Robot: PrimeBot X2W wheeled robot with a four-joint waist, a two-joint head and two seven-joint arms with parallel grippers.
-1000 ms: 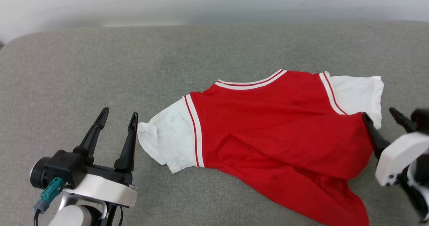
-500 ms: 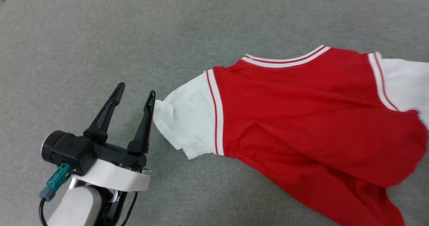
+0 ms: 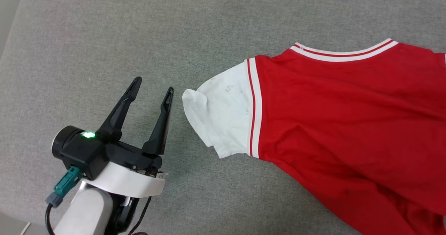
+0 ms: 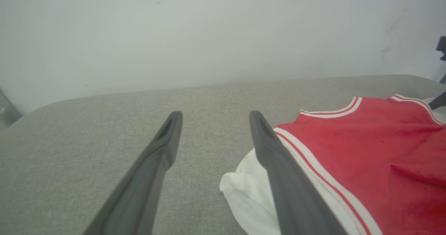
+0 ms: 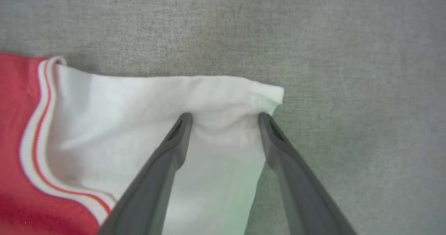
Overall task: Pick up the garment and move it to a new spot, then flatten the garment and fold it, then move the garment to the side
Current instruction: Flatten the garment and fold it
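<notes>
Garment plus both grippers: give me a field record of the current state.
garment: red jersey T-shirt, lying wrinkled on grey upholstery, not folded
left gripper: open, empty, beside the tip of one white sleeve, small gap between them
right gripper: open, fingertips straddling the end of the other white sleeve
held: nothing

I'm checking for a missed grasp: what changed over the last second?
The head camera swung left, so the garment only seems shifted right. The left end effector now stands slightly apart from the sleeve tip it nearly touched. Nothing was grasped or released; both stay open, the right end effector over the other sleeve.
</notes>
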